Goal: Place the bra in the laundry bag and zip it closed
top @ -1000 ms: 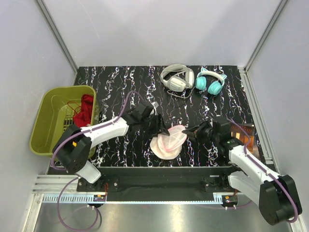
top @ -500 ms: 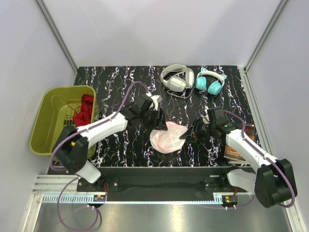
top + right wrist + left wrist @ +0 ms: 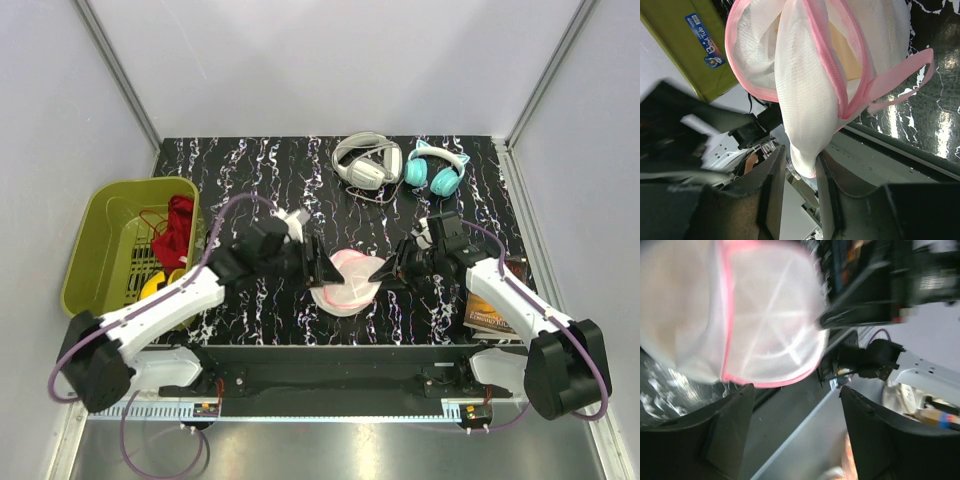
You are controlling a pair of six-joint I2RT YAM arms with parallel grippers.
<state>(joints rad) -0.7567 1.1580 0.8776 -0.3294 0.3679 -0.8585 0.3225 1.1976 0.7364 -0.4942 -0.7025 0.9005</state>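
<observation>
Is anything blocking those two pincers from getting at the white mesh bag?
Nothing visible does. The right pincer pinches a fold of the laundry bag, and the left pincer is open right beside it, with no object between.

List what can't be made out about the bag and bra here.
- Zipper of the laundry bag: open or closed is unclear. Mesh folds hide it in the right wrist view, motion blurs the left wrist view, and the top view is too small.
- Of the bra, only a peach patch shows through mesh in the right wrist view; the rest is hidden.

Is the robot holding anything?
Yes. The right end effector pinches the laundry bag by its pink-trimmed mesh edge. The left end effector is open.
</observation>
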